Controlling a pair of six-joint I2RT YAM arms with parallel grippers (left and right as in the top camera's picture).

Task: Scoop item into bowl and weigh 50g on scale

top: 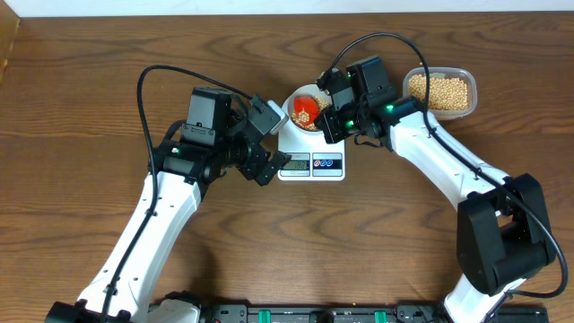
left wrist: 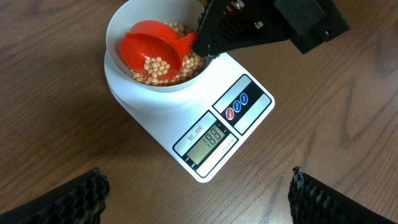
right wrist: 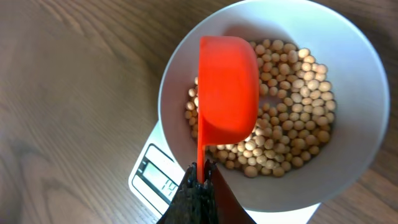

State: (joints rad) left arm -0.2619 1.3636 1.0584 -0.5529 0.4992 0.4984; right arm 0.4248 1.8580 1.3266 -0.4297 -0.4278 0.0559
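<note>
The white bowl point(top: 290, 100) stands on the white scale point(top: 311, 164), whose display is lit. Tan beans point(right wrist: 292, 124) cover the bowl's bottom. My right gripper point(right wrist: 200, 173) is shut on the thin handle of a red scoop point(right wrist: 227, 87), which hangs tilted inside the bowl. In the left wrist view the scoop point(left wrist: 146, 46) has beans point(left wrist: 158, 65) in its cup. My left gripper point(left wrist: 198, 183) is open and empty, hovering over bare wood just left of the scale point(left wrist: 161, 124), level with its display corner.
A clear plastic tub point(top: 439, 91) of beans sits at the back right, behind the right arm. The left arm reaches in from the front left, its open fingers point(top: 267, 170) close to the scale's left edge.
</note>
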